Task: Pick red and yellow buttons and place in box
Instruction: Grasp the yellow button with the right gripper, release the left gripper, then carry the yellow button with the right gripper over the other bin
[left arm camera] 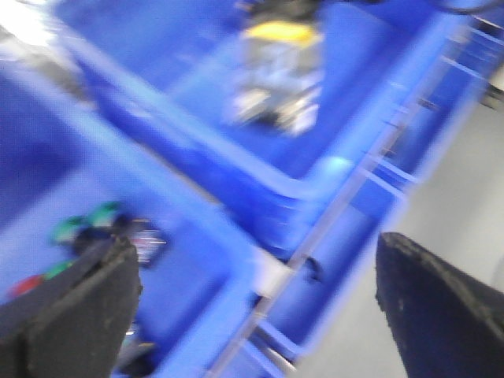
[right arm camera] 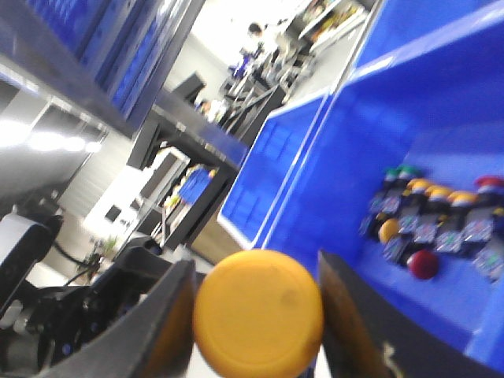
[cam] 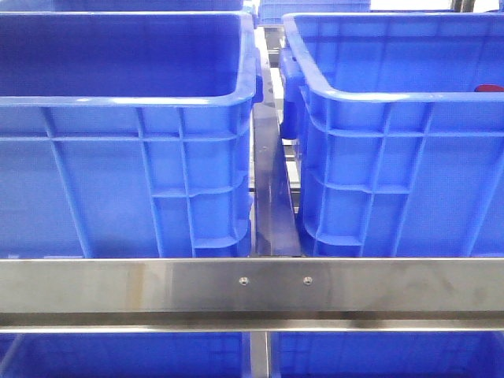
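The right hand [right arm camera: 256, 311] was clamped on a round, flat-topped orange-yellow button [right arm camera: 258, 315], held outside the blue crate [right arm camera: 441, 134], where more buttons [right arm camera: 437, 216] lay clustered. The left hand [left arm camera: 260, 307] gaped wide and empty over another blue crate [left arm camera: 197, 260].

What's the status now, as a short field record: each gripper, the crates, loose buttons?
right gripper: shut on round orange-yellow button cap
left gripper: open, nothing between fingers; view blurred
crates: two large bright blue ribbed plastic crates, left and right, behind a steel rail
loose buttons: cluster of red, yellow and green ones on a crate floor, right wrist view
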